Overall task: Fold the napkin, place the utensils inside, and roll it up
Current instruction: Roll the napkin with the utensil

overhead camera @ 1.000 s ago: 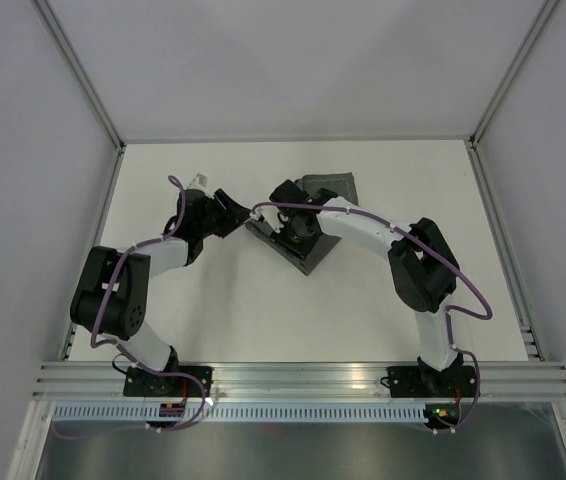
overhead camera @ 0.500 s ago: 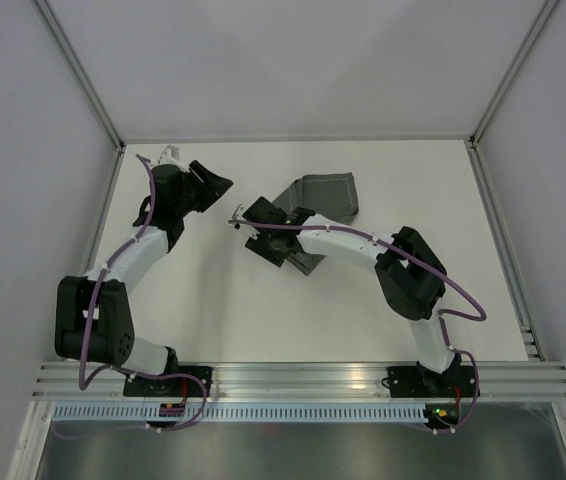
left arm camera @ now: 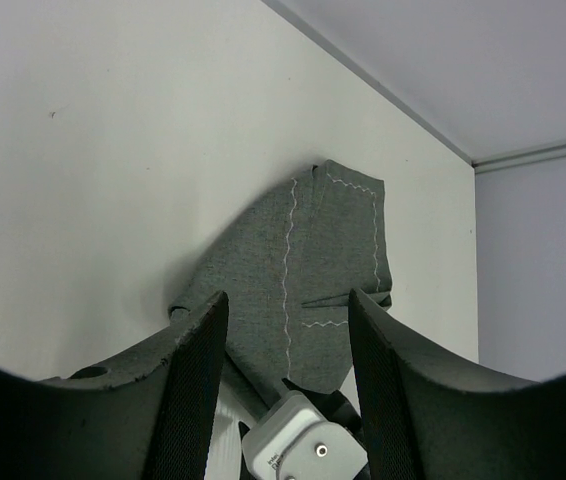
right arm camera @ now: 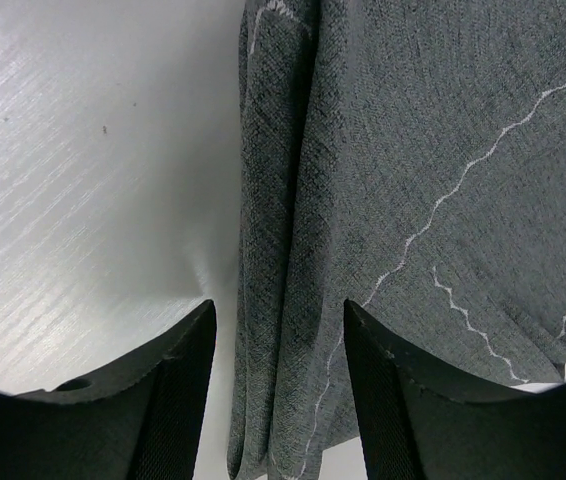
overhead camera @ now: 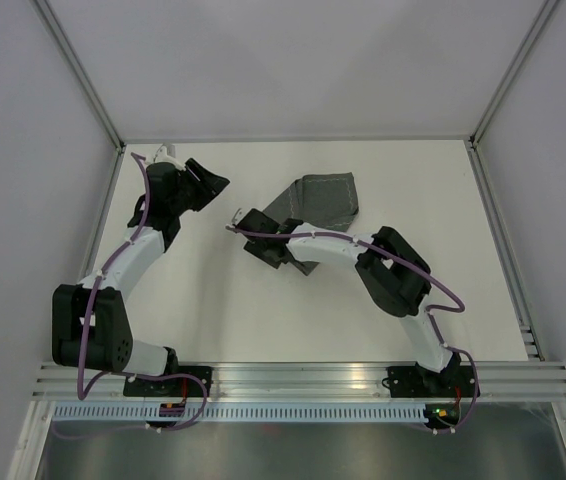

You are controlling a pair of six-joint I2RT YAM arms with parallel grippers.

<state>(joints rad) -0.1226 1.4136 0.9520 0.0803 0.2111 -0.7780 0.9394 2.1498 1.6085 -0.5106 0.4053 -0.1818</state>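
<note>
The dark grey napkin (overhead camera: pixel 325 196) lies folded at the table's far middle, its lighter stitched line showing. Its near-left edge is rolled into a thick ridge (right arm camera: pixel 273 200). My right gripper (overhead camera: pixel 261 248) hangs low over that rolled edge, jaws open with a finger on each side of the ridge, in the right wrist view (right arm camera: pixel 278 320). My left gripper (overhead camera: pixel 218 183) is open and empty, off to the left of the napkin, and faces it in the left wrist view (left arm camera: pixel 285 330), where the napkin (left arm camera: pixel 318 260) lies ahead. The fork is hidden.
The white table (overhead camera: pixel 263 320) is walled by grey panels, with a metal frame rail (overhead camera: pixel 303 378) along the near edge. The right arm's wrist camera (left arm camera: pixel 303 450) shows between the left fingers.
My left gripper pulled away from the napkin to the far left. My right gripper slid left and nearer along the rolled edge, uncovering more of the napkin's far part.
</note>
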